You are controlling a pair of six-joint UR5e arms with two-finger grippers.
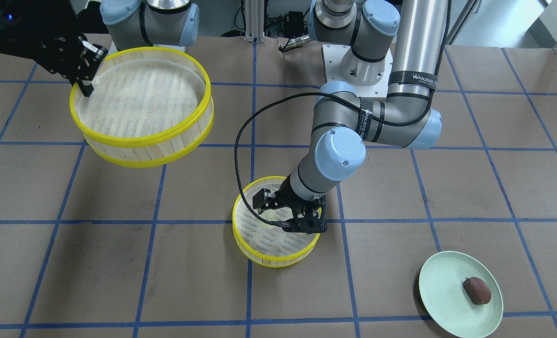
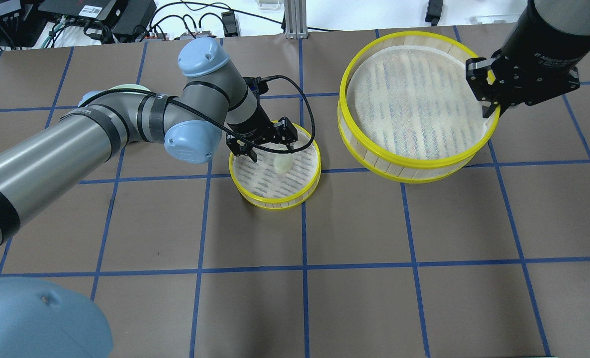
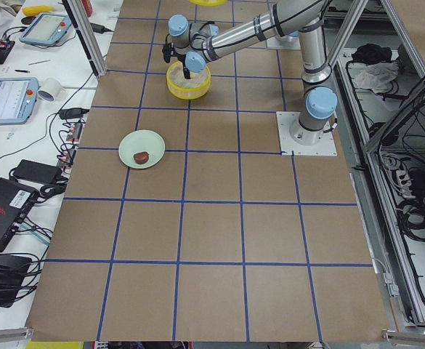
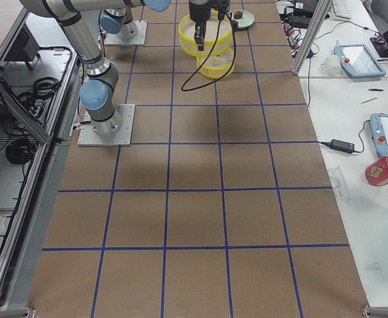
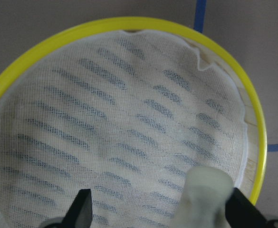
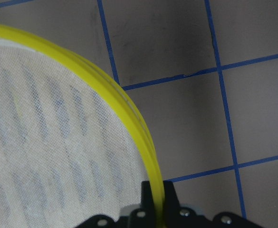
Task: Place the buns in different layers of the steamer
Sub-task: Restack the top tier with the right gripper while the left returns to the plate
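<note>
Pinching the rim of one tray (image 2: 409,170), your right tool (image 2: 489,109) holds it up. Your left tool (image 2: 270,152) is spread, with the pale bun (image 2: 281,164) clinging to it.

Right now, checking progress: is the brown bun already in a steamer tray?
No, the brown bun lies on the green plate.

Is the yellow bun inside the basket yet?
Not yet. The bun clings to a finger of the open left gripper, over the low tray.
</note>
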